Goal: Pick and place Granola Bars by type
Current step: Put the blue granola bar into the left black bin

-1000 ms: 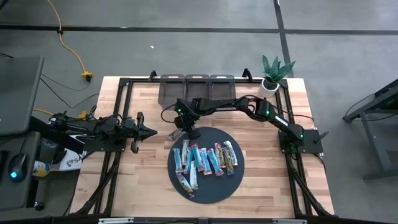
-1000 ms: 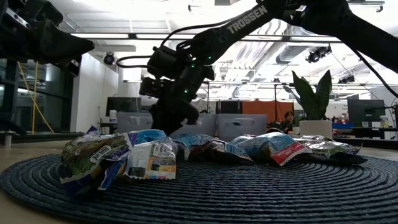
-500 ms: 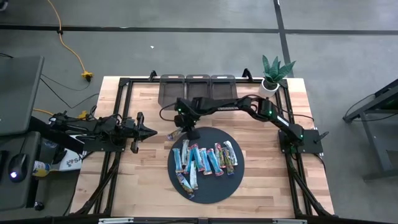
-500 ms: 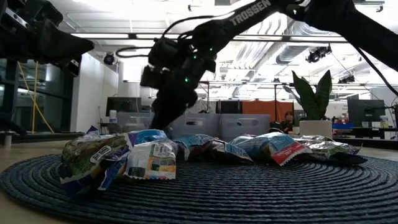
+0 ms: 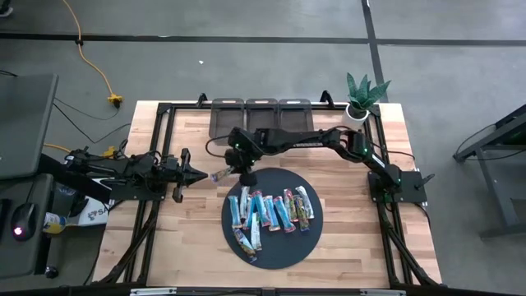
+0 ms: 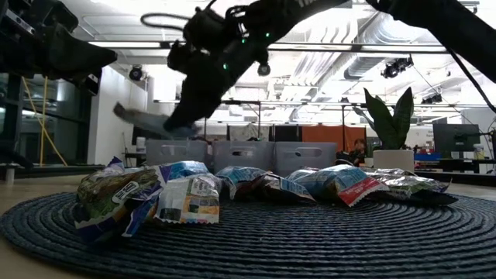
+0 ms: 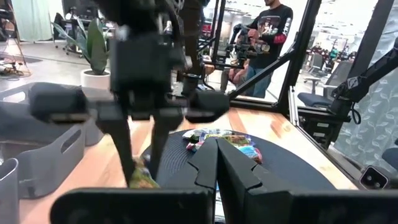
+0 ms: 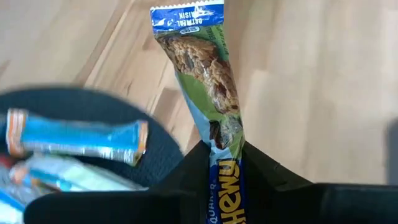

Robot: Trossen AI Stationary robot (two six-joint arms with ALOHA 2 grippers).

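Several foil-wrapped granola bars (image 5: 271, 212), mostly light blue with some red and silver, lie flat on a round dark mat (image 5: 283, 251). My right gripper (image 5: 239, 163) hangs above the mat's far-left edge, shut on a green-and-blue bar (image 8: 211, 87). That bar also shows in the low view (image 6: 141, 121), above the pile (image 6: 186, 194). My left gripper (image 5: 196, 173) waits shut over the table's left side, pointing at the mat; its shut fingers show in its wrist view (image 7: 217, 163). My right gripper pinches the green-and-blue bar near one end (image 8: 222, 163) between its two fingers (image 8: 194, 163), which lie across the bar. It comes from above, slanting down. The bar is lifted clear, its long free end (image 8: 186, 14) sticking out toward the table's left.
Three grey bins (image 5: 261, 117) stand in a row at the table's far edge, and a potted plant (image 5: 362, 97) at the far right corner. A black frame (image 5: 156, 140) rims the table. People stand in the room beyond (image 7: 268, 31).
My right gripper has risen from the mat's far-left edge and shifted a little toward the table's left, staying shut on the bar. The bar has come up with it, from mat level to clear above the pile.
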